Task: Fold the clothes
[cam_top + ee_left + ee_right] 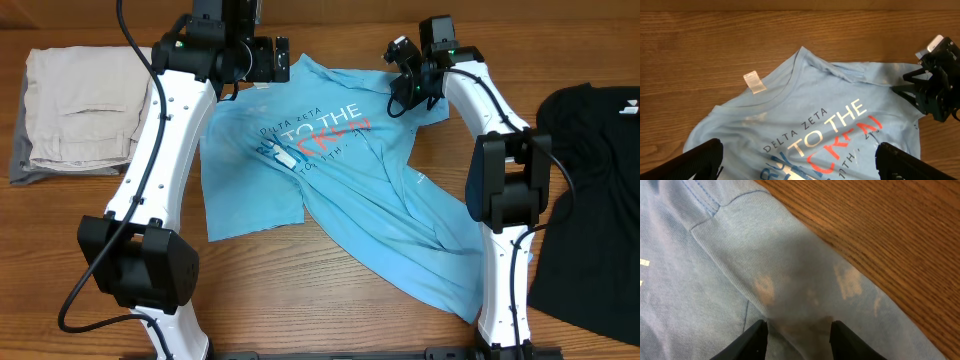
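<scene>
One blue T-shirt (740, 125), chest print (825, 130) "DELTA ZETA", "TO THE", white tag (754, 82)

One light blue short-sleeved T-shirt with printed lettering (350, 210) is lying on one brown wooden tabletop (330, 320). One folded beige garment (80, 110) and one black garment (590, 200) are lying there too. Two white-and-black robot arms (165, 140) (505, 170) are reaching in, carrying two hands: left hand (800, 162), right hand (797, 337).
</scene>
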